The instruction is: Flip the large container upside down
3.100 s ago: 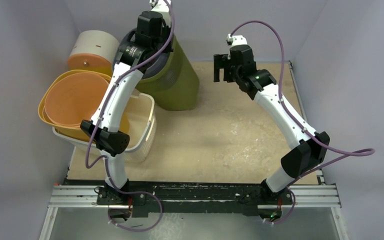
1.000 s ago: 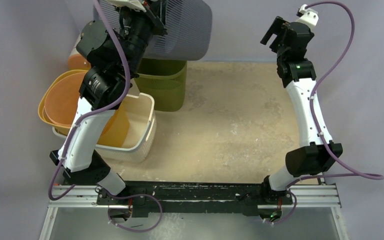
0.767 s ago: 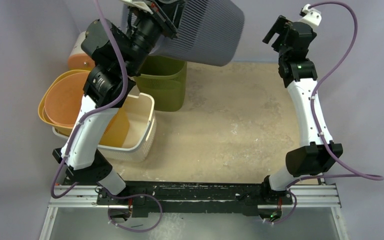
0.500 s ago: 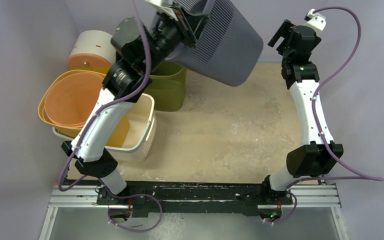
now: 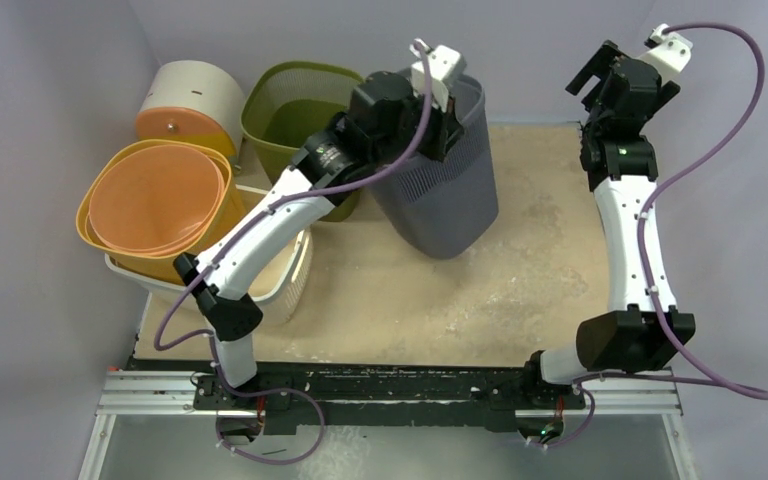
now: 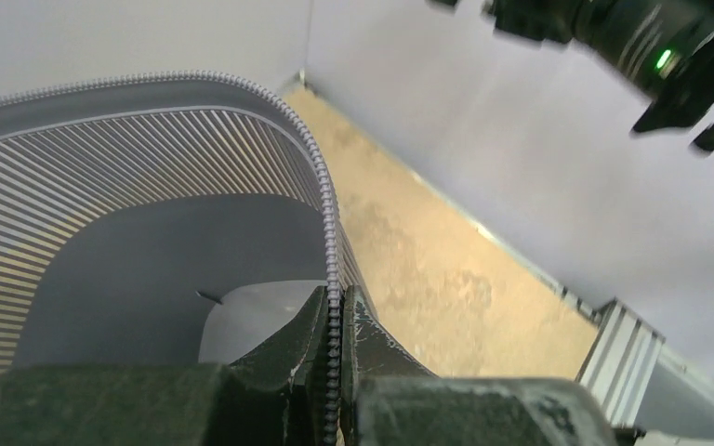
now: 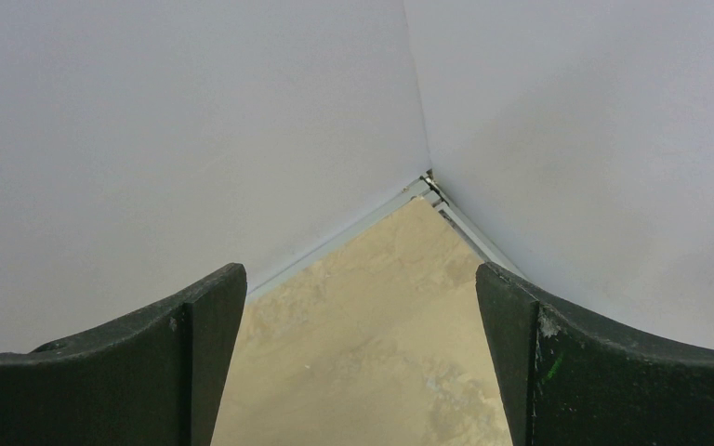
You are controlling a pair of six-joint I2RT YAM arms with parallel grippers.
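From above, my left claw [image 5: 447, 108] holds the large grey container [image 5: 445, 200] at the table's [image 5: 440, 300] twelve o'clock, and my right claw [image 5: 598, 72] hangs at two. Left wrist: I'm clamped on its ribbed rim. Right wrist: my jaws stand wide apart.

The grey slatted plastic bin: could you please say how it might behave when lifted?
Probably light: the left end effector holds the grey slatted plastic bin by one rim pinch. Its thin slotted wall likely flexes. Tall and narrow, it may tip.
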